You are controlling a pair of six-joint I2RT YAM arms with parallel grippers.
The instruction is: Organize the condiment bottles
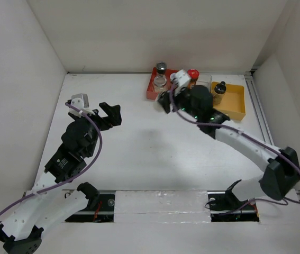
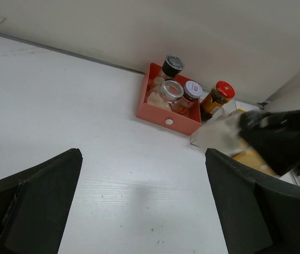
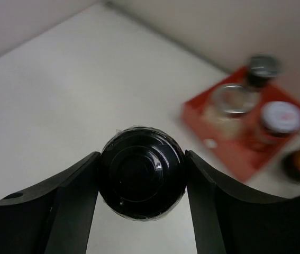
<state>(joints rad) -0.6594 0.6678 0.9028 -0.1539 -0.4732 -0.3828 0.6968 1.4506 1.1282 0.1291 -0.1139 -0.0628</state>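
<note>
Right pincer (image 3: 142, 177) clamped on a black-domed bottle (image 3: 142, 170) above the table (image 3: 60, 79), near the red tray (image 3: 229, 161) holding three jars (image 2: 171, 90); left pincer (image 2: 143, 207) open, empty, well apart

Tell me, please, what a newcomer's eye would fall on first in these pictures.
The right gripper clamps a black-domed bottle, at the lower middle of the right wrist view. At the far edge of the table, the red tray holds several jars. The left gripper hangs open and empty over its left side.
</note>
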